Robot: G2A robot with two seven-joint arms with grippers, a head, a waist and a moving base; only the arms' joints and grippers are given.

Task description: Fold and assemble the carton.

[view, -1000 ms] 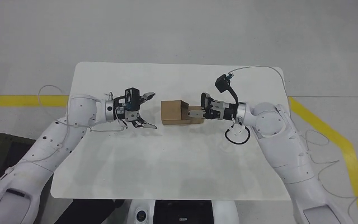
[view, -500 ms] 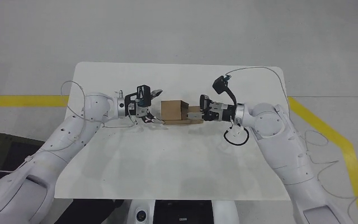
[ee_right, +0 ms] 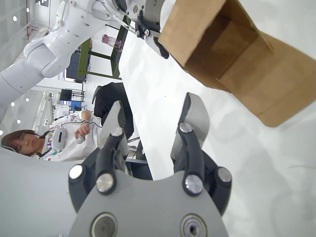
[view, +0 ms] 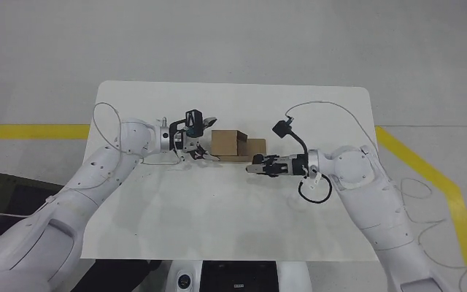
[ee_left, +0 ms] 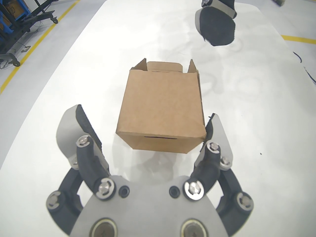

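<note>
Tabletop (view: 219, 219) centre: left gripper (ee_left: 146, 111), spread, is beside carton (view: 228, 142) while right gripper (ee_right: 153, 101), half open, is closing, flaps (ee_left: 164, 66) unfolded.

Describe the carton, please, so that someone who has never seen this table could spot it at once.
Look at the white table; near its middle, right in front of the left gripper and close to the right gripper, lies the carton. It is the only brown cardboard thing there, a box on its side with one end open, flaps sticking out.
</note>
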